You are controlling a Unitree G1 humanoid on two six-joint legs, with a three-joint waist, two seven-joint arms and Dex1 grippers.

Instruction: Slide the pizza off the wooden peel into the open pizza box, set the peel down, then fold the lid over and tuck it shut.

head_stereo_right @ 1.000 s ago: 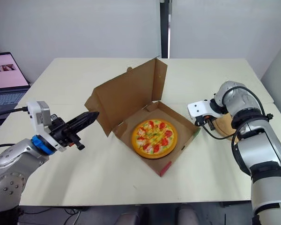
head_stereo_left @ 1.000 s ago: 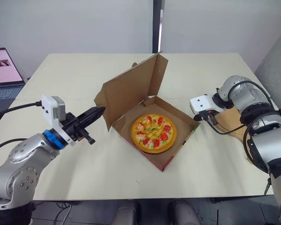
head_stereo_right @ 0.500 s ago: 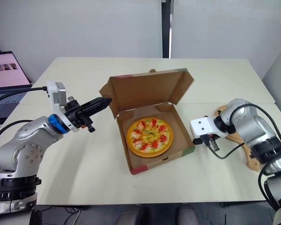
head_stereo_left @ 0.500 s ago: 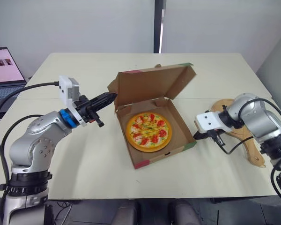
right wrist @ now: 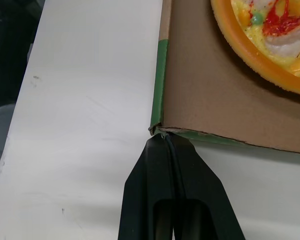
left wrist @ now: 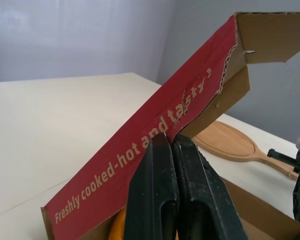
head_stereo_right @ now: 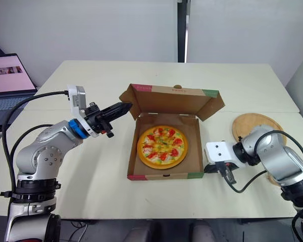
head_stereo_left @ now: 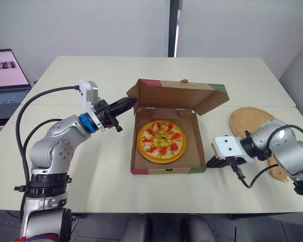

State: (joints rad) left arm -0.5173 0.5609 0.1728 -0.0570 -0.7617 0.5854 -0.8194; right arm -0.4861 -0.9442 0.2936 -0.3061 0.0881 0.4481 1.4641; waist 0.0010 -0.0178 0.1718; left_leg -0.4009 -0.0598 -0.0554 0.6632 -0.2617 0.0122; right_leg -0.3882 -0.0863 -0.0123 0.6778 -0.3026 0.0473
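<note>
The pizza (head_stereo_left: 160, 141) lies inside the cardboard box (head_stereo_left: 164, 170) at mid-table. The lid (head_stereo_left: 179, 95) stands half raised at the far side, leaning over the pizza, and its red printed outer face (left wrist: 140, 150) shows in the left wrist view. My left gripper (head_stereo_left: 131, 102) is shut, its tip pressed against the lid's left corner. My right gripper (head_stereo_left: 210, 162) is also shut, with its tip (right wrist: 162, 139) touching the box's near right corner. The wooden peel (head_stereo_left: 250, 121) lies flat on the table to the right of the box, bare.
A laptop (head_stereo_left: 7, 75) sits open on a side desk at the far left. The cream table (head_stereo_left: 101, 171) has bare surface in front of and to the left of the box. A seam runs across the tabletop behind the box.
The box has turned square to the table's front edge and its lid is still raised. My left gripper followed the lid rightward; my right gripper moved nearer, to the box's front corner.
</note>
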